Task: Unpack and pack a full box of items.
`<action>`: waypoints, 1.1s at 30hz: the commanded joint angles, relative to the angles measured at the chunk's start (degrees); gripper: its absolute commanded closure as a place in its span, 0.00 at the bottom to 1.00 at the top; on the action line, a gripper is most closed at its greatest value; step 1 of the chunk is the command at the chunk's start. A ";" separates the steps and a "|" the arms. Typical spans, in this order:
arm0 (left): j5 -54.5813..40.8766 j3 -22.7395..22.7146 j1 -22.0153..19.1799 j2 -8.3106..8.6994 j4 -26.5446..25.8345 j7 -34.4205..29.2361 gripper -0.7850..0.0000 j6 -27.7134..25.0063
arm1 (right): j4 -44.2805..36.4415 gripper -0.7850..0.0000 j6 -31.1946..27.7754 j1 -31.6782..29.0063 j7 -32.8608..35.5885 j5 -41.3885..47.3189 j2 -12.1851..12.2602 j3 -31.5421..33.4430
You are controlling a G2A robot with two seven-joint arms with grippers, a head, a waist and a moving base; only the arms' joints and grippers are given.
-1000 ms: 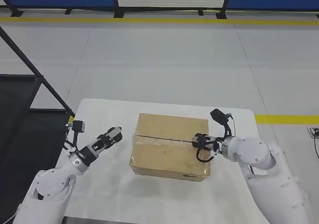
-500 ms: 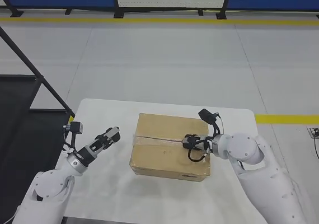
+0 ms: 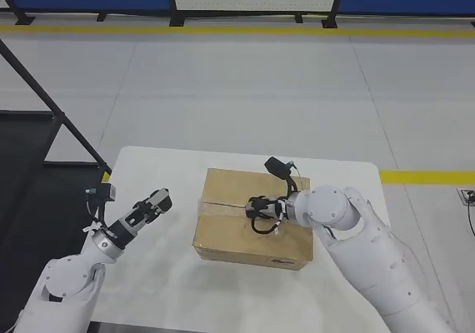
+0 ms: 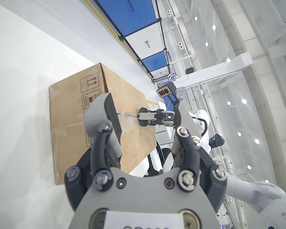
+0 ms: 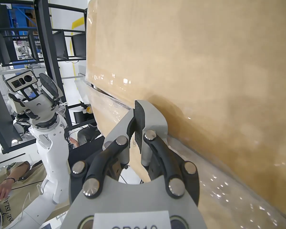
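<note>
box (image 3: pixel 233 237) (image 4: pixel 66 125) (image 5: pixel 193 60): brown cardboard, sitting flat near the middle of the table (image 3: pixel 162 266) (image 4: pixel 19 96), long side running left to right.
contents: hidden; both top flaps down and meeting at a seam along the middle of the lid.
tape (image 3: pixel 221 206) (image 5: pixel 104 96): clear glossy strip along the seam, wrinkled and shiny where it passes under the right claw.
right claw (image 3: pixel 252 213) (image 4: pixel 140 117) (image 5: pixel 135 117): low over the lid at the seam, about midway along it, pointing towards the box's left end. Pads pressed together, no gap between them. Cannot tell whether the tape is pinched between them.
left claw (image 3: pixel 159 200) (image 4: pixel 143 103): above bare table to the left of the box, apart from it, aimed at the box's left end face. Fingers (image 4: pixel 109 110) spread wide, nothing between them.
in the way: right arm lying across the right half of the lid, covering part of the seam from above.
surroundings: black metal frame (image 3: pixel 37 100) and a dark panel (image 3: pixel 12 191) just left of the table; pale floor beyond, with a yellow line (image 3: pixel 437 176) on the right.
</note>
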 commanded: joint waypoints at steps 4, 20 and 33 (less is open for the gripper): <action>-1.12 -1.28 0.89 0.21 0.36 -0.27 0.32 -0.85 | 4.70 1.00 -0.33 3.58 -2.25 3.17 -1.96 -3.92; -4.16 -4.99 3.66 0.99 1.76 -2.96 0.34 -2.60 | 15.67 1.00 -3.56 11.15 -9.96 12.23 -9.17 -14.07; -5.69 -6.96 4.78 1.50 2.75 -4.38 0.34 -3.49 | 23.22 1.00 -5.75 14.43 -12.98 16.05 -13.93 -18.00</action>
